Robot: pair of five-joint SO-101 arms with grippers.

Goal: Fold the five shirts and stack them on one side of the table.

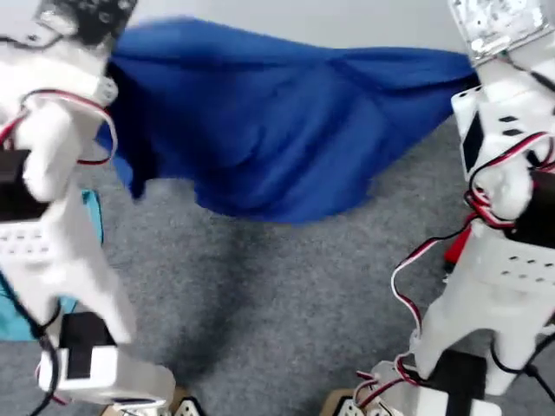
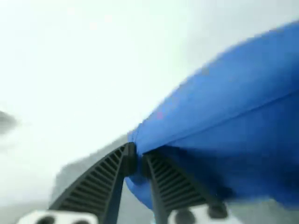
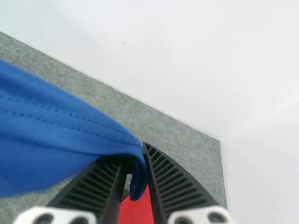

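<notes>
We hold the blue shirt (image 1: 277, 130) stretched in the air between both arms, above the far half of the grey table (image 1: 260, 303), its middle sagging in a broad belly. The left gripper (image 2: 136, 156) pinches one end and the right gripper (image 3: 134, 161) pinches a stitched hem at the other, each with only a narrow bite of cloth between its ribbed fingers.

That thin bite is our main worry. If the arms pull apart any further, we judge the hem could slide out of one pinch and the shirt would drop in a heap. The slack middle could also land creased, or drag over the red cloth (image 3: 135, 210) just under our right gripper.

The table looks like flecked, felt-like matting, likely to grip fabric. The shirt is a soft, matte knit that drapes in loose folds. A teal cloth (image 1: 16, 322) lies flat beside the left arm.
</notes>
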